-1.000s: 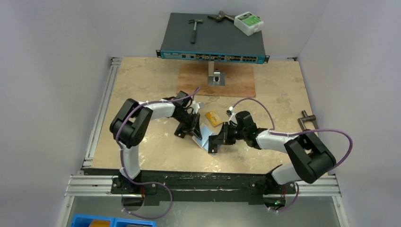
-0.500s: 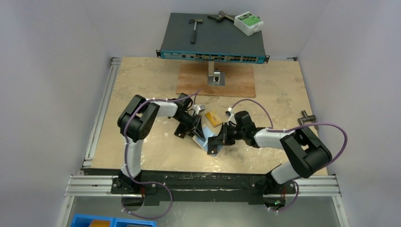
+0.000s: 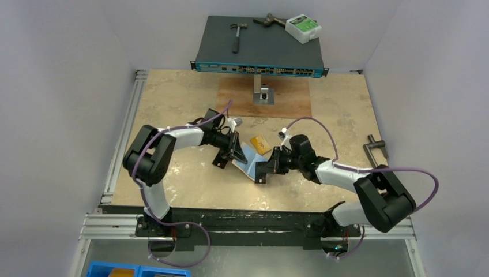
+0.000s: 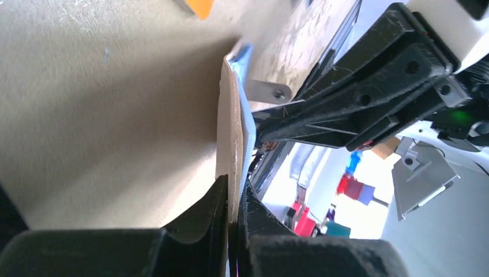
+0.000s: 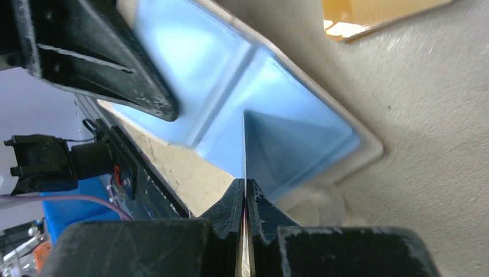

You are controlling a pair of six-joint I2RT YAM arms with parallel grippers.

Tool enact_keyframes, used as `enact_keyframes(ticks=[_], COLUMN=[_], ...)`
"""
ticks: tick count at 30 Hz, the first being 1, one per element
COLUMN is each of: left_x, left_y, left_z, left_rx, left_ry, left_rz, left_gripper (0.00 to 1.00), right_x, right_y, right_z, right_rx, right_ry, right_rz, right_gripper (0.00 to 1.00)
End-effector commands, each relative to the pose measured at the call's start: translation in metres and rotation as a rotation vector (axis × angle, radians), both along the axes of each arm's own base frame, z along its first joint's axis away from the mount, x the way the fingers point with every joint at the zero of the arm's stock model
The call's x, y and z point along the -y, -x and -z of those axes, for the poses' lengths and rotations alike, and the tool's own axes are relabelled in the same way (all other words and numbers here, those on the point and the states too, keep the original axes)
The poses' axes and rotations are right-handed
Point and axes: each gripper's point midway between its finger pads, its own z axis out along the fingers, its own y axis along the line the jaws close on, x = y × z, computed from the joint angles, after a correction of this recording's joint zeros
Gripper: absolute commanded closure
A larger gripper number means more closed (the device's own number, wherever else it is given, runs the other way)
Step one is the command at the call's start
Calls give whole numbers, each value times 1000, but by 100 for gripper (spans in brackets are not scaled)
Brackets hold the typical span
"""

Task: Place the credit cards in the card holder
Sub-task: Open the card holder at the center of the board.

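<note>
Since a second ago the left arm point(image 3: 190, 135) has swung its elbow outward, and the small beige-tan folding card holder point(image 3: 244, 156) with bluish clear pockets sits slightly further back. The left gripper point(image 4: 233, 187) is clamped on its beige edge. The right gripper point(image 5: 244, 187) pinches a thin plastic card point(image 5: 245, 144), seen edge-on, its tip at the blue pocket just ahead of the jaws. An orange-yellow plastic card point(image 3: 260, 143) lies beyond. The label on the white-green box point(image 3: 303, 27) is too small to read.

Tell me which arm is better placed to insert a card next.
Right arm: its jaws pinch a thin card edge-on at the card holder's blue pocket; left jaws just clamp the holder's flap.
</note>
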Motion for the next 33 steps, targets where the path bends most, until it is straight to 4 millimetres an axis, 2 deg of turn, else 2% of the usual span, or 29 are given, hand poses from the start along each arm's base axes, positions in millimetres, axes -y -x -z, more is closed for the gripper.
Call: enact_keyframes(ticks=[1, 5, 9, 10, 12, 15, 18, 20, 23, 30, 33], left_x=[-7, -5, -4, -5, -5, -2, 4, 6, 6, -6, -14], left_y=[-17, -17, -20, -19, -18, -19, -18, -19, -24, -28, -31], left_z=[-13, 8, 25, 29, 32, 31, 31, 27, 13, -36, -44], left_rx=[72, 15, 2, -9, -13, -19, -66, -87, -75, 314, 389], left_ry=[-23, -28, -45, -54, -46, -22, 14, 40, 58, -89, -170], left_rz=[-115, -122, -109, -105, -93, -76, -47, -33, -25, 25, 58], left_gripper=[100, 99, 92, 89, 74, 58, 54, 54, 44, 34, 26], right_x=[7, 5, 3, 4, 4, 7, 11, 13, 15, 17, 18], right_y=[-15, -20, -26, -27, -26, -25, -22, -20, -17, -12, -10], right_z=[-10, -11, -6, -4, 2, 9, 14, 15, 17, 26, 31], right_rx=[78, 75, 60, 55, 39, 30, 23, 21, 16, 8, 4], right_ry=[37, 36, 56, 64, 82, 105, 130, 141, 147, 155, 161], right_rz=[52, 59, 67, 69, 63, 62, 60, 54, 46, 29, 21], right_gripper=[100, 100, 100, 100, 100, 100, 100, 100, 100, 100, 100])
